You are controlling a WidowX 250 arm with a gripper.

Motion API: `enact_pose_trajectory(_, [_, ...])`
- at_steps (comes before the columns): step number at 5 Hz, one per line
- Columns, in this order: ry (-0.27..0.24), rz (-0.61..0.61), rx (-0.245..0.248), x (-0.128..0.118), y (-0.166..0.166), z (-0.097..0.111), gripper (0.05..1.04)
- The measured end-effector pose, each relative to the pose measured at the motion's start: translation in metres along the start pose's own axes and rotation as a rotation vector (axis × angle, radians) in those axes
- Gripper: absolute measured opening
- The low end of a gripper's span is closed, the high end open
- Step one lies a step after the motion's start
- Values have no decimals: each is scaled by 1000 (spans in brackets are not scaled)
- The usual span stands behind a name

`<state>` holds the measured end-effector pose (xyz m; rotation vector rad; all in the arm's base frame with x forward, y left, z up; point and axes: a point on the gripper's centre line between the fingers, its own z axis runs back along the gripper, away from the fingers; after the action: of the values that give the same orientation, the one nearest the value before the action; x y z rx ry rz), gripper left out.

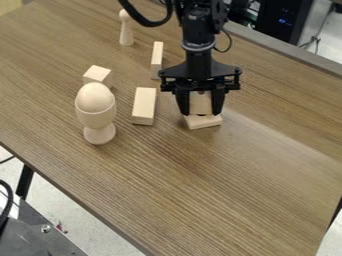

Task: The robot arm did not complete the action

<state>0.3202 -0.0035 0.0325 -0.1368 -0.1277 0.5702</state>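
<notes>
The black gripper point(201, 111) hangs right of the table's upper middle, its two fingers on either side of a light wooden block point(200, 102) and closed against it. Directly beneath that block, a flat wooden block point(204, 122) rests on the table. Whether the upper block touches the lower one, I cannot tell.
Left of the gripper lies a rectangular block point(143, 106), with a narrow block point(157, 60) behind it. Farther left are a small block point(98, 74) and an egg-shaped piece point(95, 97) in a wooden cup point(99, 120). A peg-like figure point(126, 30) stands at the back of the table point(220, 185).
</notes>
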Motion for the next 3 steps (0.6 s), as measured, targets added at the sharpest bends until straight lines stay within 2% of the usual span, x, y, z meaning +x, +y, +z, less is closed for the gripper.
enact_pose_trajectory(1, [2,29,12,-3,0,1,611])
enact_pose_trajectory(2, [28,40,69,-12,-3,1,611])
enact_pose_trajectory(3, [63,-12,145,-10,-11,-1,611])
